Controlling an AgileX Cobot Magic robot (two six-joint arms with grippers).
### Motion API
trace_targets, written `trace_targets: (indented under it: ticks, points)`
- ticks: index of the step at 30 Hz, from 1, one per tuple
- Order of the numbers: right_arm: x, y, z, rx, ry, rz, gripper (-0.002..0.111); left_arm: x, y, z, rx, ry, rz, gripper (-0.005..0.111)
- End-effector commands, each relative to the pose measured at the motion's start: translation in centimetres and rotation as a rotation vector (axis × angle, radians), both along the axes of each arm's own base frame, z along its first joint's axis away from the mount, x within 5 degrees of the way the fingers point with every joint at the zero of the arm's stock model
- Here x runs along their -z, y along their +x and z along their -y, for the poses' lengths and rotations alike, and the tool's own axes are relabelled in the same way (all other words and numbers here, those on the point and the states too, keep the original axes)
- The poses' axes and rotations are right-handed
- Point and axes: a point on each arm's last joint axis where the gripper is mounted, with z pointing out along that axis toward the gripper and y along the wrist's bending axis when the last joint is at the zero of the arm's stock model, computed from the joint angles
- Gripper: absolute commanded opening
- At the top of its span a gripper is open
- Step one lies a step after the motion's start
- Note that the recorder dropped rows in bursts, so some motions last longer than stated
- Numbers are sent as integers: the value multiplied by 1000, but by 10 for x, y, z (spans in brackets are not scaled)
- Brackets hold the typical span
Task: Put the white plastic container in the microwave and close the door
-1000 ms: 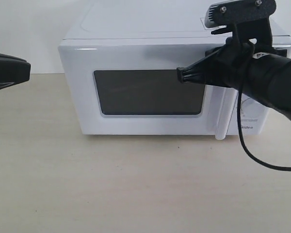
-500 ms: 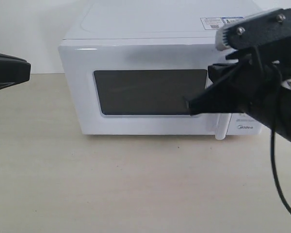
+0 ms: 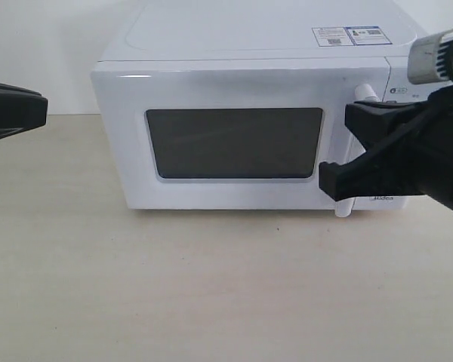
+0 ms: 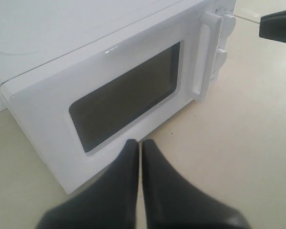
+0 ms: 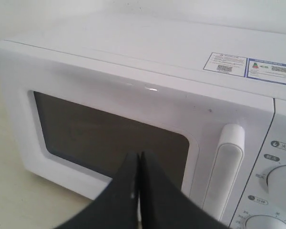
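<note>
Exterior view: the microwave [image 3: 234, 38] stood on the tabletop [image 3: 211, 286] toward 12 o'clock, its front facing the camera. We found the door [image 3: 234, 89] closed flush against the body. Its dark window [image 3: 234, 143] gave no sight of the interior. The vertical bar handle [image 3: 364, 93] ran along the door's 3 o'clock edge, and two stickers [image 3: 351, 35] lay on the top panel toward 1 o'clock.

We could not locate the white plastic container in any view, and whether it sat behind the door could not be told.

The left end effector [image 3: 44, 111] hung at 9 o'clock of the scene, well apart from the microwave. In the left wrist view its fingers [image 4: 126, 162] were pressed together along a thin seam, with nothing between them, and pointed at the lower part of the door.

The right end effector [image 3: 326, 181] stood at 3 o'clock, in front of the lower part of the handle as the exterior camera saw it. The left wrist view showed it apart from the microwave. In the right wrist view its fingers [image 5: 155, 186] were likewise pressed together on nothing. They pointed at the window, beside the handle and the two round dials [image 5: 282, 177].
</note>
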Motion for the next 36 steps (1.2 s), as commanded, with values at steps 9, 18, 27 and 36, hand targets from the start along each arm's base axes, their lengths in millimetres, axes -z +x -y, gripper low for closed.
trace_targets:
  ticks: [9, 18, 27, 36]
  points:
    - [-8, -7, 5, -5, 34, 31, 0, 2, 0, 1, 0, -2, -15, 4]
    - [-54, -51, 61, 39, 196, 197, 0, 2, 0, 1, 0, -2, -15, 4]
    - [9, -111, 99, 217, 186, 245, 0, 2, 0, 1, 0, -2, -15, 4]
    - [62, -119, 100, 219, 194, 217, 0, 2, 0, 1, 0, -2, -15, 4]
